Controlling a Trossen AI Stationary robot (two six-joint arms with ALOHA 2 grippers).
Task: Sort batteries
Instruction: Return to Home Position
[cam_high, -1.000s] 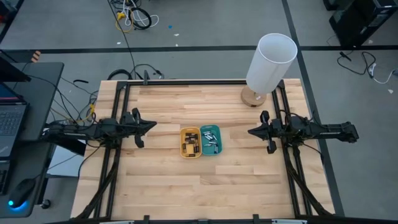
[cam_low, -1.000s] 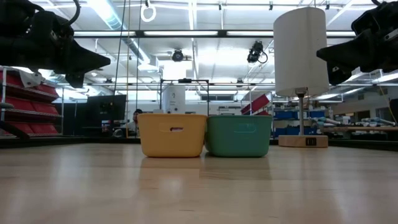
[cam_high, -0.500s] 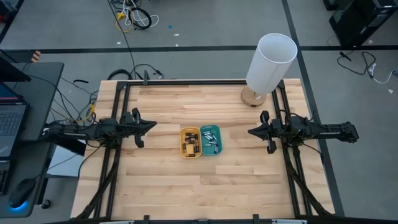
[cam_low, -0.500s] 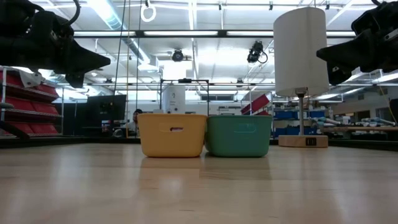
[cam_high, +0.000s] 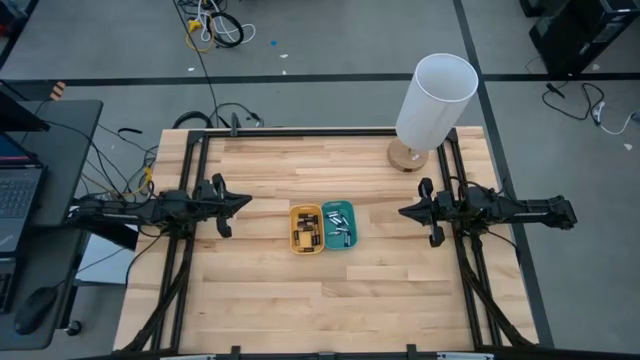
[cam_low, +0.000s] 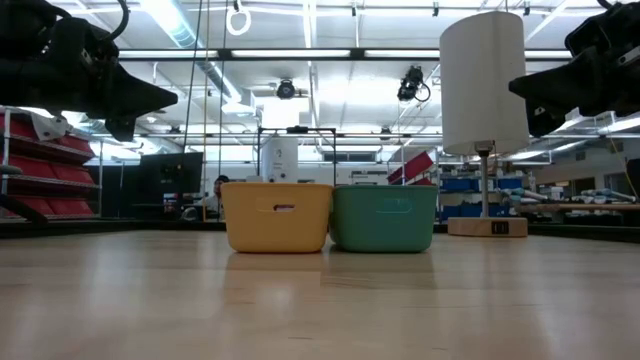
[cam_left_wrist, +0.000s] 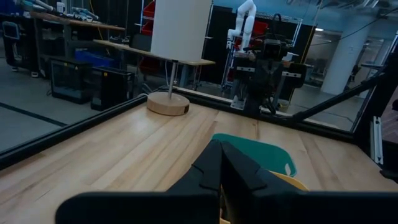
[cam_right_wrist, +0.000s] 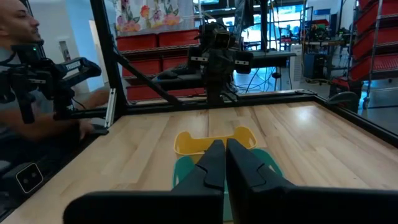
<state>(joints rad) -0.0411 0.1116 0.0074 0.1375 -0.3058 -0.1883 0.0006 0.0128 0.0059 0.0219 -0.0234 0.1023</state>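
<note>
A yellow tray and a teal tray stand side by side at the table's middle. Dark batteries lie in the yellow one, silvery batteries in the teal one. My left gripper hovers shut over the table's left side, pointing level at the trays. My right gripper hovers shut over the right side, pointing level the opposite way. Both are clear of the trays, with nothing between their fingers. In the low view only the tray walls show.
A white lamp on a round wooden base stands at the table's far right corner. A black frame runs along the table's edges. A person sits beyond the left side.
</note>
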